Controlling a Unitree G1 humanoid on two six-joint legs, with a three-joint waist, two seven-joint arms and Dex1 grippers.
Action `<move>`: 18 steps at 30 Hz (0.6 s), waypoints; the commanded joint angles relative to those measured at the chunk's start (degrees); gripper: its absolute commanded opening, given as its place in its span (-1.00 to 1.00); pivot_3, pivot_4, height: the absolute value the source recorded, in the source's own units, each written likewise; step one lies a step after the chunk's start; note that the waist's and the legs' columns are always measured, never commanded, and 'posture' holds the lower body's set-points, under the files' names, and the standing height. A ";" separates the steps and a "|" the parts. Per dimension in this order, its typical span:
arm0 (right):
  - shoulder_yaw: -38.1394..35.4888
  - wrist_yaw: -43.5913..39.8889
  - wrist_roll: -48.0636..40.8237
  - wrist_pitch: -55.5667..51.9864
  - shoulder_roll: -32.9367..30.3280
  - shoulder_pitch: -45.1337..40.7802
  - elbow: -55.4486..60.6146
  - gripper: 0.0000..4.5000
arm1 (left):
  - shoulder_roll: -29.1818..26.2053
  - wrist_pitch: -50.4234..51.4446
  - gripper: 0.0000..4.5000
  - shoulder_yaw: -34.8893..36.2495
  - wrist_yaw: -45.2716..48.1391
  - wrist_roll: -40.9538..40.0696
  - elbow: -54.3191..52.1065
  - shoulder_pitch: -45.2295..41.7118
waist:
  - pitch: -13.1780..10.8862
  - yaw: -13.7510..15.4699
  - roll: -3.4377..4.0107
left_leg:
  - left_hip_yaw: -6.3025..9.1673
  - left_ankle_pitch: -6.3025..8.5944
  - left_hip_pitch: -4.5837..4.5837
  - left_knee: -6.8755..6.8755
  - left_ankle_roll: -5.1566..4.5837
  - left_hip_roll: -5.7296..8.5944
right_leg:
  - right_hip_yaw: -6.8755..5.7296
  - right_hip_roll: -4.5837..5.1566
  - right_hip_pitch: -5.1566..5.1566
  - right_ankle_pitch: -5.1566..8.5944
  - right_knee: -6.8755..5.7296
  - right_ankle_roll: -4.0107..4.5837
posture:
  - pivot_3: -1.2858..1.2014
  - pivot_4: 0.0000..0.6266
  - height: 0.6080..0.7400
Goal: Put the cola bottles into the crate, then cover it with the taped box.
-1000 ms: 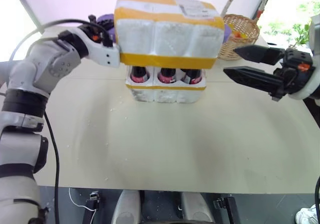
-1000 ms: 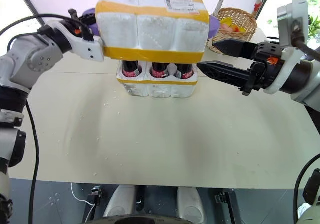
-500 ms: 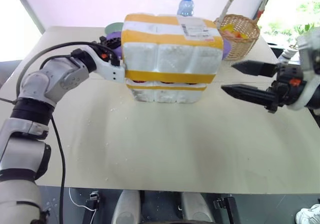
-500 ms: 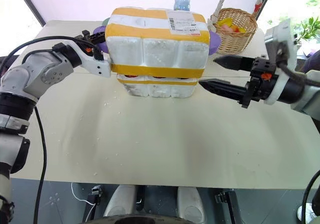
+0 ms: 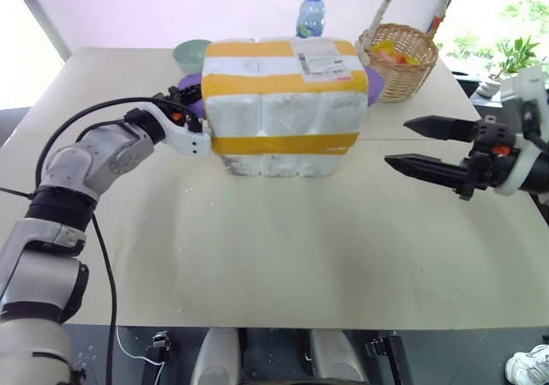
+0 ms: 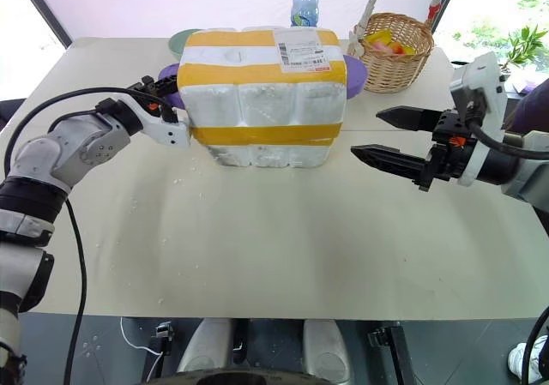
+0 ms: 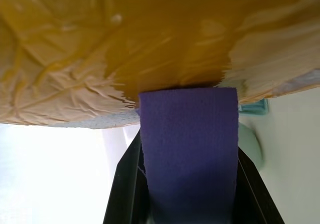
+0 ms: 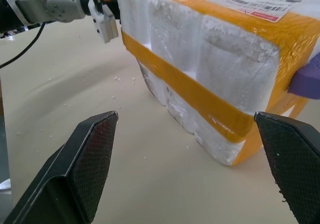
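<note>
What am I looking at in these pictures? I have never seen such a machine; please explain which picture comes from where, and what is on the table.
This is a humanoid robot with two arms, each ending in a gripper of two black fingers. Two pictures come from cameras in its head, looking down over the table. The other two come from a camera on each wrist.

In the middle stands the taped box, white foam with yellow tape bands, set down over the crate, whose base shows beneath it. Behind are a water bottle, a wicker basket, a green bowl and something purple.

The left gripper is at the box's left end; its wrist view looks along a purple strap up to the yellow tape. The right gripper is open, holds nothing, and is apart from the box.
</note>
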State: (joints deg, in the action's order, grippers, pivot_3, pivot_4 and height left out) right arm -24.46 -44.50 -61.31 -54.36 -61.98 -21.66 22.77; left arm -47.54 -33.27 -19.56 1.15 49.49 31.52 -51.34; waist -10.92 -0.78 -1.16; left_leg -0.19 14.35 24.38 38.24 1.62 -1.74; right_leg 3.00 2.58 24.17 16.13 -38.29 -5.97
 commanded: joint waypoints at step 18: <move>1.35 -3.37 5.53 3.32 1.26 0.30 -3.81 1.00 | -23.40 29.95 0.25 19.43 53.86 -81.06 -24.30 33.36 | 0.00 -0.01 0.02 | -0.10 -0.01 -0.05 0.00 0.01 -0.13 | 0.00 0.08 -0.01 -0.02 -0.02 0.05 | 0.03 -0.52 1.00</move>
State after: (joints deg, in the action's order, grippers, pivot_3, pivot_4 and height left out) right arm -22.78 -47.05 -56.91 -52.78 -60.57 -20.61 19.31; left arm -68.47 -18.19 -5.52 45.56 -16.44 12.06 -18.67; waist -10.93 -0.79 -1.14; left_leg -0.29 14.34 24.33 38.24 1.63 -1.88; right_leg 3.00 2.65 24.16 16.10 -38.29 -5.91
